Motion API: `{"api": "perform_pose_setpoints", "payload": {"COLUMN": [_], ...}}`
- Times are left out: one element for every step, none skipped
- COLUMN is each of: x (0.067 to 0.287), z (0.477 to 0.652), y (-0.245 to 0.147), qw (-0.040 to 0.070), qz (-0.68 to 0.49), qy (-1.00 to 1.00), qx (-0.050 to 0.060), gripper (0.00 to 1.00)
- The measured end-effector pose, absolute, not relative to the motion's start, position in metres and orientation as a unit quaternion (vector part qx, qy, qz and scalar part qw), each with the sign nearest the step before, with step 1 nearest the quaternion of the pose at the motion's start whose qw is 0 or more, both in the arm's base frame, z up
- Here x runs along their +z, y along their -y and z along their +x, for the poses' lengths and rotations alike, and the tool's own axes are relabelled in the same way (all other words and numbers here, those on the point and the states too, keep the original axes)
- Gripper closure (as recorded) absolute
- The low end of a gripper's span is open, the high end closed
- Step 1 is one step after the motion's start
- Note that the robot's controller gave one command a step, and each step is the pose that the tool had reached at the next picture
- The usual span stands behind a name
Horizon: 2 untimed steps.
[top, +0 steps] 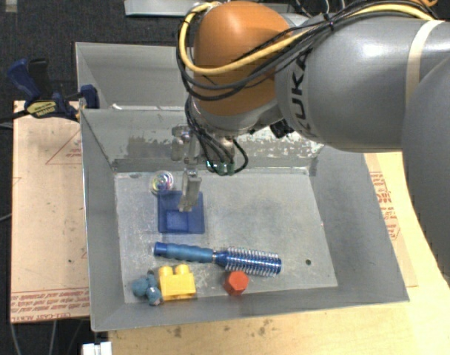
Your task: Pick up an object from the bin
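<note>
Blue flat square piece (182, 217) lies left of centre in the bin (284, 213). The gripper (188, 203) rests at its upper edge, fingers closed together with nothing visibly between them. By my reading nothing is picked yet; the grasp and lift remain. A blue brush (225, 257) lies below, untouched.

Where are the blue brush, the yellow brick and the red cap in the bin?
blue brush (216, 256): camera view, where the handle meets the bristle head.
yellow brick (177, 283): camera view, middle of its top face.
red cap (237, 282): camera view, centre of the cap.
</note>
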State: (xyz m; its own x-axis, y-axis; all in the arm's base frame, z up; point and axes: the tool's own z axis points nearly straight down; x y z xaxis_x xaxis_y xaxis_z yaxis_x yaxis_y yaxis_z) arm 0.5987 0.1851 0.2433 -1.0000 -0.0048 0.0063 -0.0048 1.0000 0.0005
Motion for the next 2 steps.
{"api": "perform_pose_setpoints", "payload": {"x": [0.116,0.217], "z": [0.628,0.627], "y": [-0.201,-0.23], "qw": [0.003,-0.006], "qz": [0.07,0.13], "qy": [0.998,0.991], "qx": [0.0,-0.002], "gripper": [0.0,0.0]}}
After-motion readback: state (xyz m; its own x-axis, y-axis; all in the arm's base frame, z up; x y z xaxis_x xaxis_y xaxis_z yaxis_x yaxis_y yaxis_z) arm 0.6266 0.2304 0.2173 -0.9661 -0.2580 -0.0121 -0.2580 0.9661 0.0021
